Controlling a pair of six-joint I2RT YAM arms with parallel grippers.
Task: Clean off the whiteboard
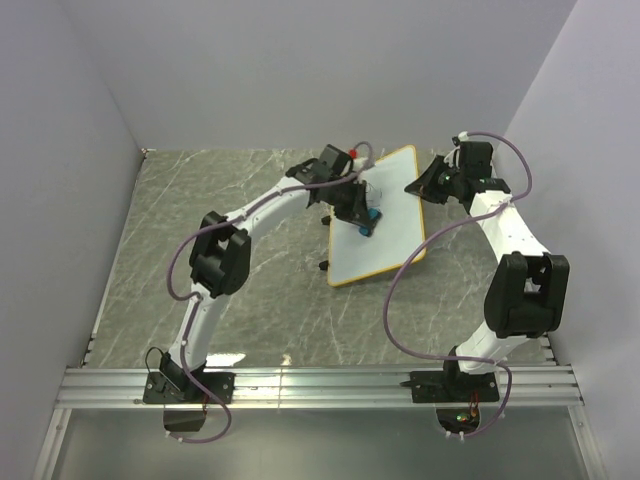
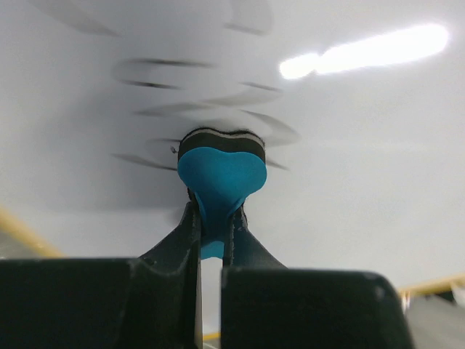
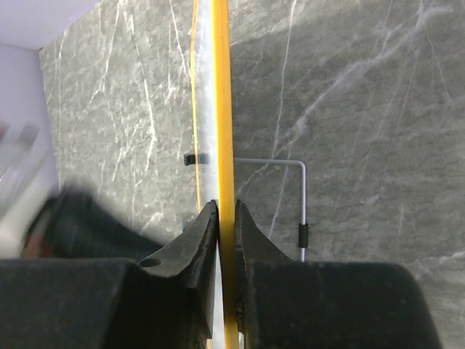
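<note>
The whiteboard (image 1: 385,222) with its orange-yellow rim stands tilted on the marble table, right of centre. My left gripper (image 1: 362,218) is shut on the small blue eraser (image 2: 221,174) and presses its dark felt face against the white surface (image 2: 363,160), where blurred dark marks (image 2: 203,109) remain. My right gripper (image 1: 422,186) is shut on the board's far right rim. In the right wrist view the yellow rim (image 3: 222,109) runs edge-on between the closed fingers (image 3: 200,247).
A thin metal wire stand (image 3: 290,189) and a small black tab (image 3: 190,158) show behind the board. Purple cables loop from both arms. Grey walls close in on the left, back and right. An aluminium rail (image 1: 320,385) runs along the near edge.
</note>
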